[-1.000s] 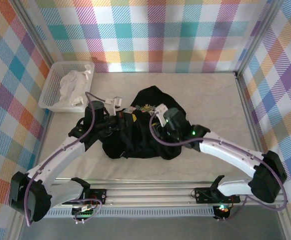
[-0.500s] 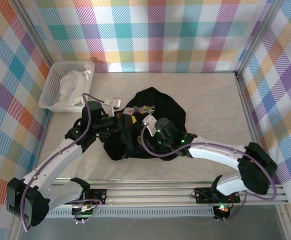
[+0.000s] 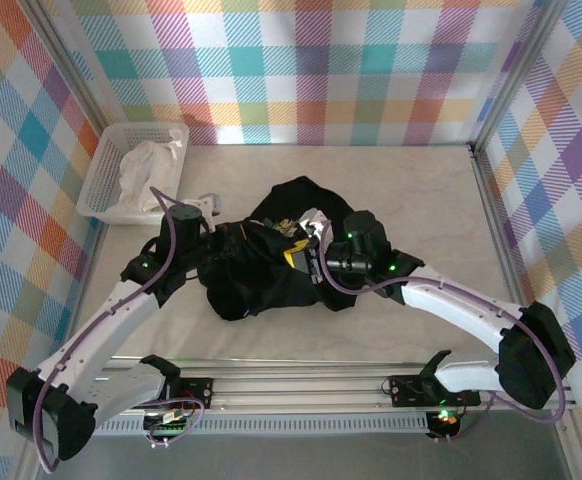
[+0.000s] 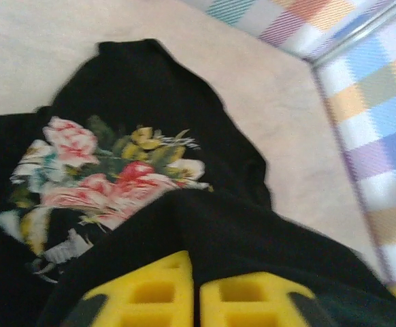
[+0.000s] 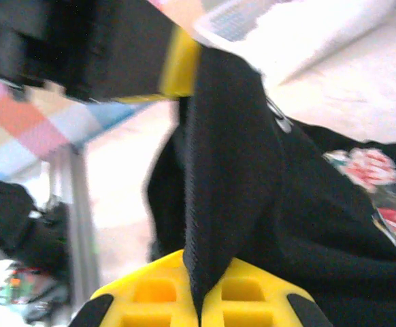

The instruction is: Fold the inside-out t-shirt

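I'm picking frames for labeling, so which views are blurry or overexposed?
Top external view: sharp, evenly lit, though the black t-shirt shows little fold detail. Left wrist view: mildly soft, floral print readable. Right wrist view: blurriest, with the white area at upper right blown out.

Plaid walls (image 3: 311, 70), beige tabletop (image 3: 421, 200) w/ alu corner posts (image 3: 517, 75)

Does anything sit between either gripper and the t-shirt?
Nothing visible does. The right gripper pinches a fold of the t-shirt, and the left gripper has its closed pads tucked into the same fabric.
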